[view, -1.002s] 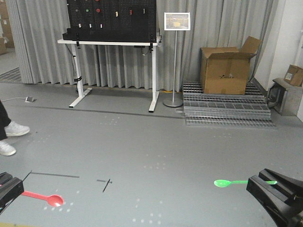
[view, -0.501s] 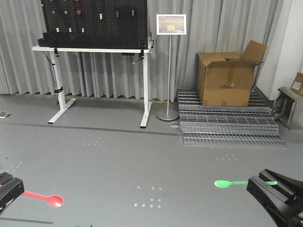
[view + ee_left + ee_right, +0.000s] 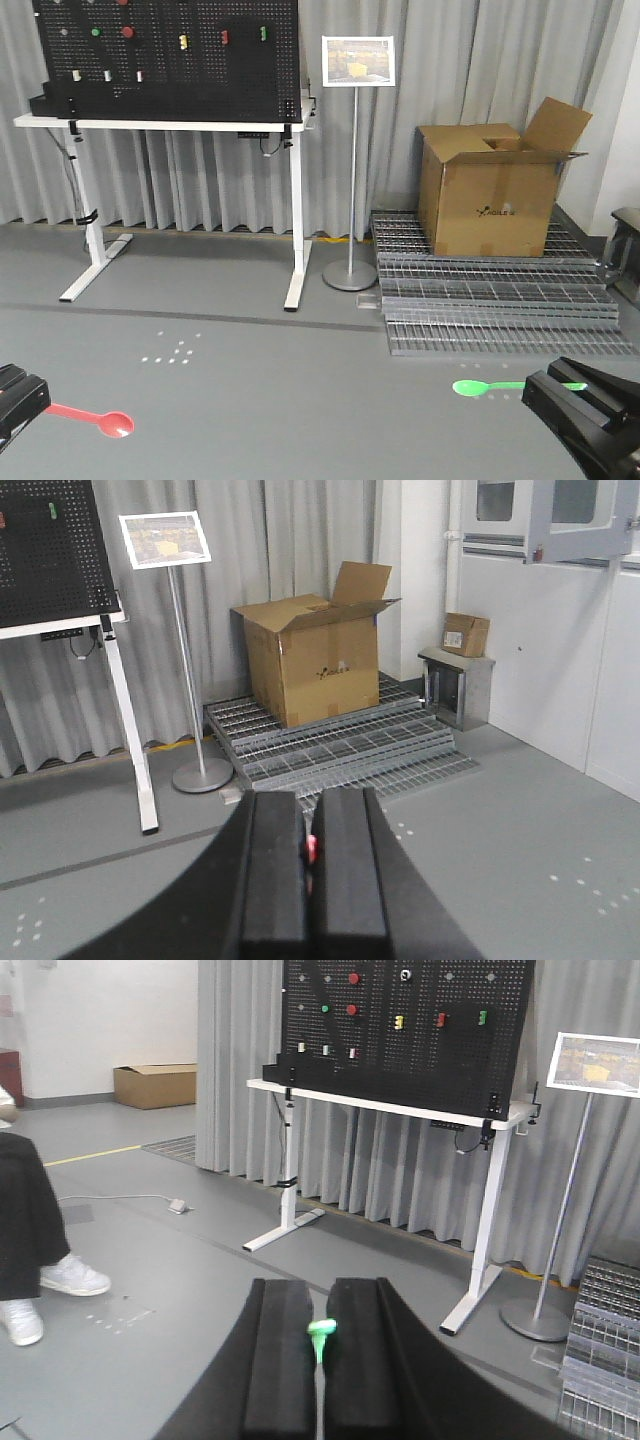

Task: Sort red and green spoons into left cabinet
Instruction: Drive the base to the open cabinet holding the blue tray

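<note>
Mostly hidden in the wrist views, the red spoon (image 3: pixel 311 850) shows only as a sliver between the tightly closed fingers of the left gripper (image 3: pixel 307 808), and the green spoon (image 3: pixel 321 1332) as a glint pinched by the right gripper (image 3: pixel 321 1295). In the front view both grippers are cut off at the lower corners, each spoon's bowl jutting inward. The open box (image 3: pixel 485 200) at right sits on grates (image 3: pixel 500 300); its inside cannot be seen.

Glossy plastic red spoon (image 3: pixel 112 424), green spoon (image 3: pixel 470 387).
</note>
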Robot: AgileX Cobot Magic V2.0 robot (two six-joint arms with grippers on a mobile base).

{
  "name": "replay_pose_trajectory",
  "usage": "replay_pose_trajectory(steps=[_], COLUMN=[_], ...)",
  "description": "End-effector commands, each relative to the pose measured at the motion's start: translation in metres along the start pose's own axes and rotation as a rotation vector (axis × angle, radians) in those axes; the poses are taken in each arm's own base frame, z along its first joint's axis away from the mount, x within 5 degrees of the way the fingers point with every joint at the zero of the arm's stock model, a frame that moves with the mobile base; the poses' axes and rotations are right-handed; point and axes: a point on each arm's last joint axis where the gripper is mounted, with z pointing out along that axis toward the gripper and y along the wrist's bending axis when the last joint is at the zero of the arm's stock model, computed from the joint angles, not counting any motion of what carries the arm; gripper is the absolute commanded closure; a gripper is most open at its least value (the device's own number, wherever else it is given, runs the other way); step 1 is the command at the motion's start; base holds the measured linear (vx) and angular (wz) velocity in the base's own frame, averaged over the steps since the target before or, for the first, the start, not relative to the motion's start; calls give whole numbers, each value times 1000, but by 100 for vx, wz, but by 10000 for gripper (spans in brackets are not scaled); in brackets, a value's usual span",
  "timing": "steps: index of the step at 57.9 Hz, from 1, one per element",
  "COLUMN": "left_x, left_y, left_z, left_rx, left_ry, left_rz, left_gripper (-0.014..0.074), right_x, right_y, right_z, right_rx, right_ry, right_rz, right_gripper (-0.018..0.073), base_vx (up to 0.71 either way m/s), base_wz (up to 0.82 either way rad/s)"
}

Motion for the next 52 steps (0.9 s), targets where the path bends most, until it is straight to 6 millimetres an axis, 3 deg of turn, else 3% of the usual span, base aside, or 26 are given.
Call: replay_pose_trajectory(steps=[1,28,52], left_x=[-19,-19,-19], left_y=[1,1,1], left_z=[-1,-1,-1], left_rx=[-12,-12,-12], left_ry=[-111,-111,-110], left_rz=[-6,-6,-6], left_gripper=[596,596,596], right_x=[-21,-21,-21], right_y=[-2,-2,-2], right_z=[-2,-2,-2], right_rx=[20,20,20], right_ry=[-122,-122,-122], right_rz=[-20,-20,-20], right_gripper=[561,561,561], base_vx=[67,66,61], base_wz=[-7,-14,-36])
